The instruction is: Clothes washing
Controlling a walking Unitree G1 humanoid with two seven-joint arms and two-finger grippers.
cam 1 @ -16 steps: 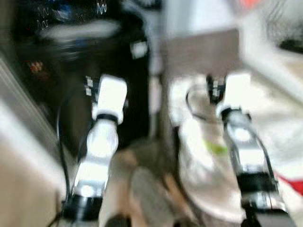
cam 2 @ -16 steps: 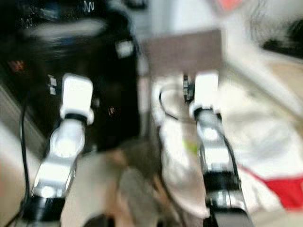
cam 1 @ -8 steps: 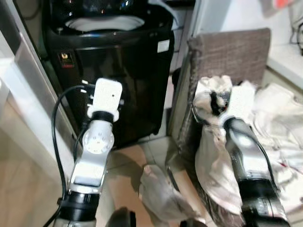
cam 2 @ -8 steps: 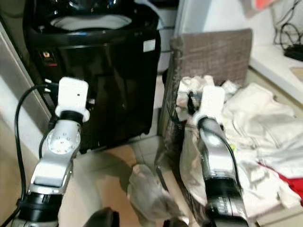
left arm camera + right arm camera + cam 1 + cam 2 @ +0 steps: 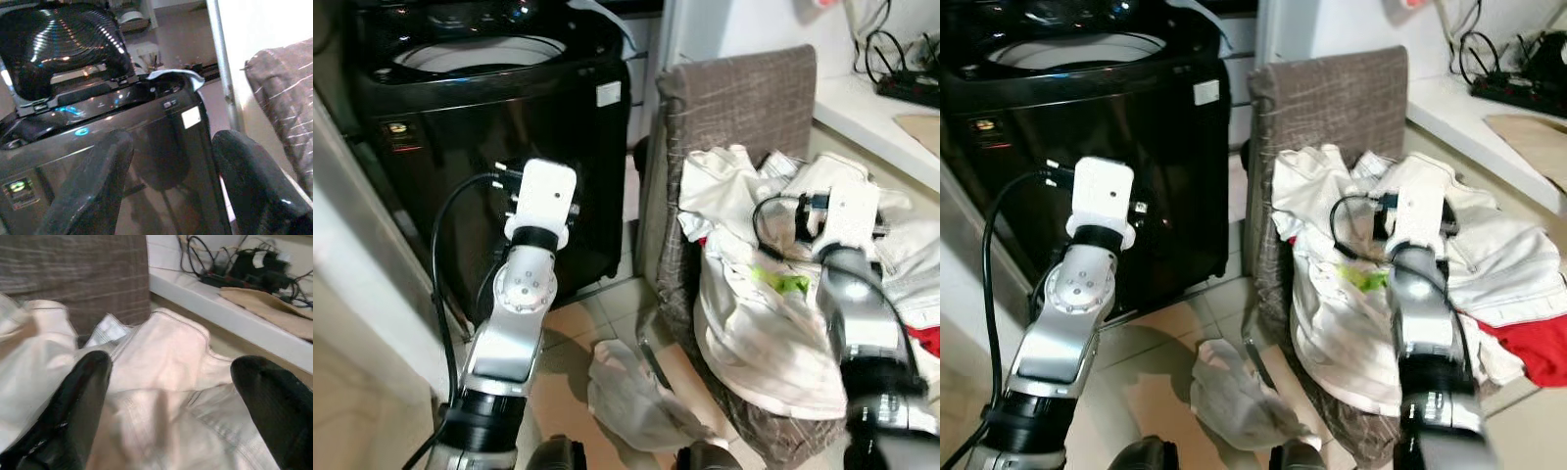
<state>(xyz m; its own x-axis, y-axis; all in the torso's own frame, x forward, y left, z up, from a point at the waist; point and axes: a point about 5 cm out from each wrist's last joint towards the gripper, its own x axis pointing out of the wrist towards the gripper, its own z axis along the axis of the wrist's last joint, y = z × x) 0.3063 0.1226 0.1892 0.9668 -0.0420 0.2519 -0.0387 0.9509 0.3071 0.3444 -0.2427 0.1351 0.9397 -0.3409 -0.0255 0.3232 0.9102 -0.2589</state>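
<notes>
The right gripper (image 5: 166,406) was spread wide just above the white clothes (image 5: 754,313) heaped on one chair (image 5: 734,108). I think it was about to grab one, so it needed to dip and pinch. The left gripper (image 5: 168,186), also spread, faced the one open washing machine (image 5: 489,88).

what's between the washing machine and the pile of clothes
A narrow strip of floor with a door frame lies between the black washing machine and the pile of white clothes, which lies heaped on a brown fabric chair. Both eye views show it.
</notes>
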